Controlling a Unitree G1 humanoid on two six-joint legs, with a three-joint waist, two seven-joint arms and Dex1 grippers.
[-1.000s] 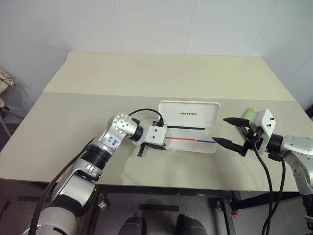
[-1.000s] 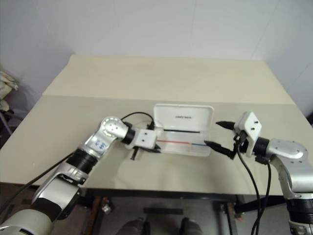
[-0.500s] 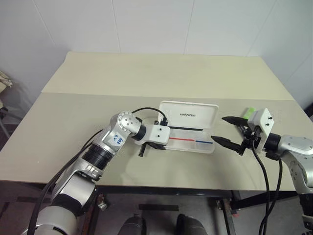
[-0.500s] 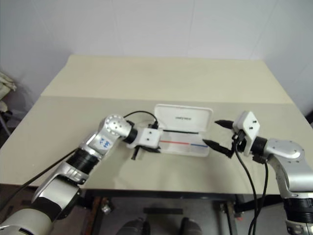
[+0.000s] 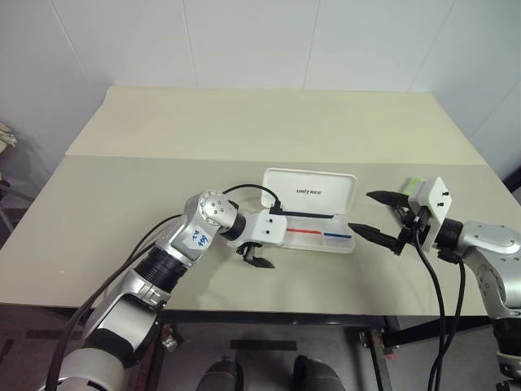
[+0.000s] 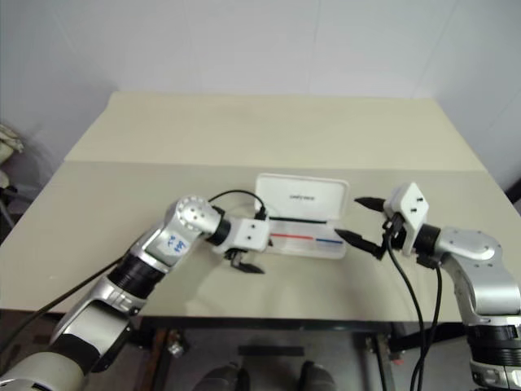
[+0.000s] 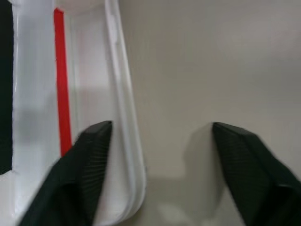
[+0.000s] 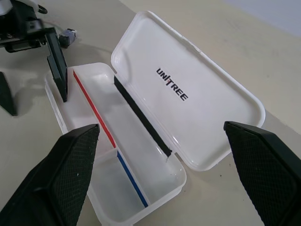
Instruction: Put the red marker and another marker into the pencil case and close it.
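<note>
The white pencil case [image 5: 309, 189] lies open mid-table with its lid tilted back. Its tray [image 8: 141, 188] shows a printed red and blue stripe and a black strip. My left gripper [image 5: 256, 257] is open at the tray's left end. One finger [image 7: 89, 155] is over the tray [image 7: 123, 99] and the other stands over bare table, with nothing between them. My right gripper [image 5: 362, 212] is open and empty just off the case's right end, pointing at it. A light green marker [image 5: 413, 184] peeks out behind the right wrist. The red marker is out of view.
The beige table [image 5: 244, 130] runs wide behind and to the left of the case, with a seam across its middle. A black cable [image 5: 244, 189] loops over my left wrist near the lid's left corner. The table's front edge is close below both grippers.
My left gripper has gone from shut to open at the case's left end. The right gripper has stayed open in place. The head camera has shifted a little.
</note>
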